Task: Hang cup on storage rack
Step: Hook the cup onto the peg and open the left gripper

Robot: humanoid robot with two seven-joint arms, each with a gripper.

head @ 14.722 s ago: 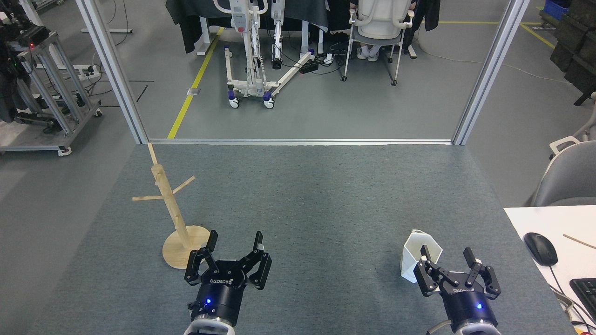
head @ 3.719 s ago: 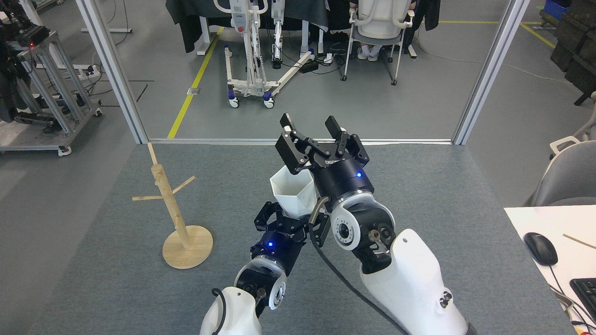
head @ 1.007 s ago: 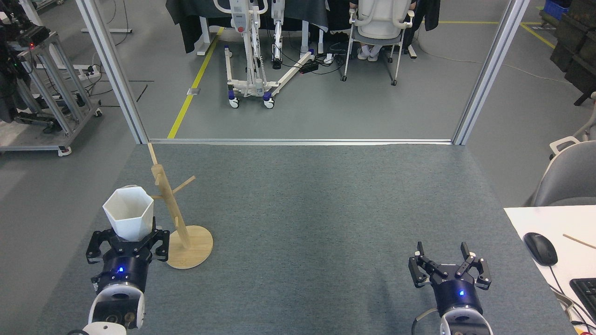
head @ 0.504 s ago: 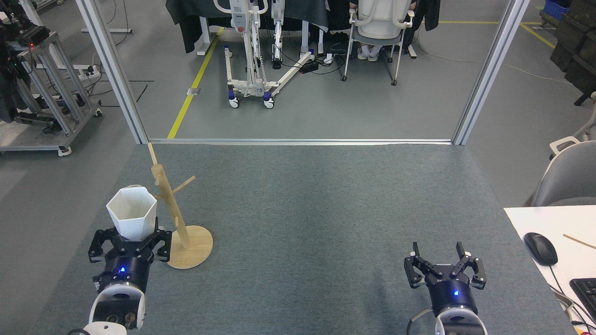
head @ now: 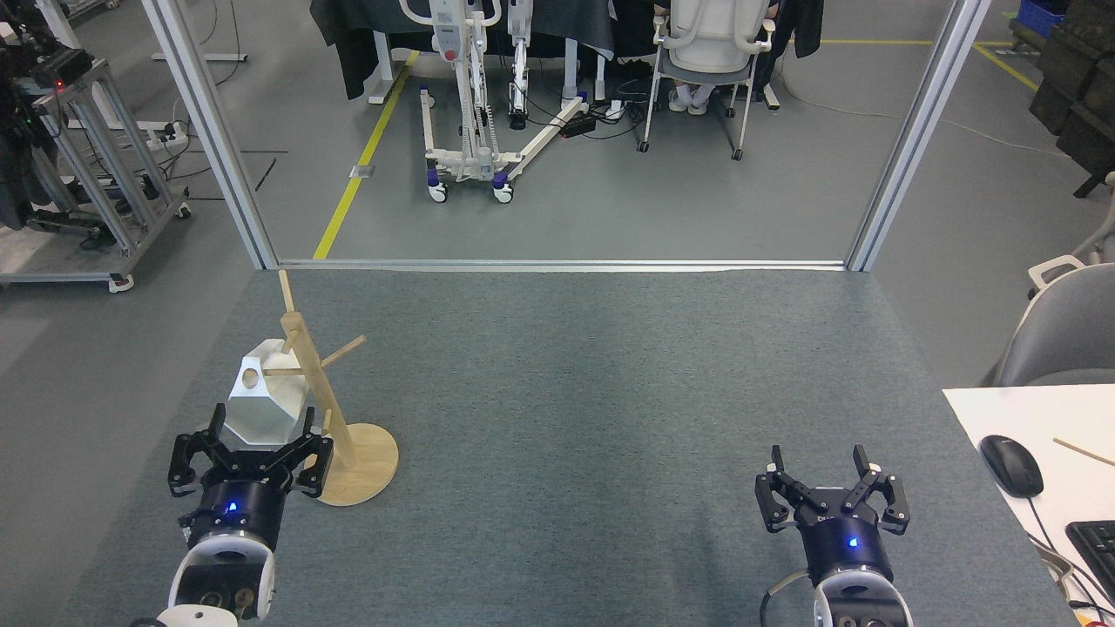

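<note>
The white faceted cup [head: 266,409] hangs tilted on the left peg of the wooden storage rack [head: 319,396], and the peg passes through its small handle. The rack's round base [head: 370,461] rests on the grey carpeted table. My left gripper [head: 263,424] sits just below and in front of the cup. Its fingers are spread wide on either side of the cup's lower end, open and not clamping it. My right gripper [head: 816,460] is far off at the lower right, open and empty.
A white desk corner [head: 1037,418] with a black mouse [head: 1010,465] and a keyboard edge lies at the right. Metal frame posts [head: 209,131] stand at the table's far corners. Beyond the table are a wheeled stand and an office chair.
The cup has tipped from upright in my left gripper to hanging on the rack's left peg. My left gripper has opened and let it go. The right gripper has barely shifted.
</note>
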